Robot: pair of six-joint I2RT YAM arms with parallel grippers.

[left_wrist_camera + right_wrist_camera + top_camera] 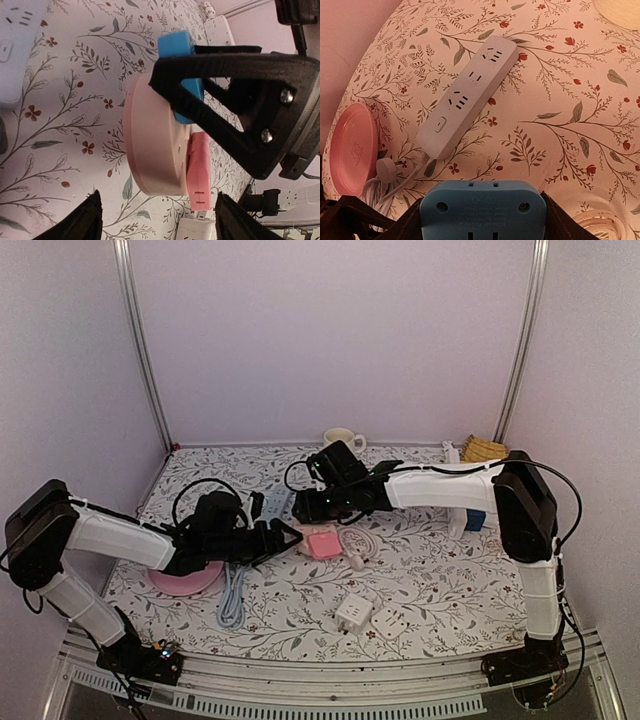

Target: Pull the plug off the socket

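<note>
Floral-patterned desk (450, 580). The left gripper (288, 536) and right gripper (318, 508) stand close together near the centre, just beside a pink square block (323, 543). Jaw positions are indistinct for both. A white coiled cable (356, 543) lies at the block's right side. A round pink plate (185, 582) lies partly under the left arm. A white square adapter (353, 612) lies near the front. A cream mug (340, 437) stands at the back.

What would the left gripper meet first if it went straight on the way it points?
Most likely the pale pink round socket, straight ahead of the left gripper; depth is unclear.
</note>
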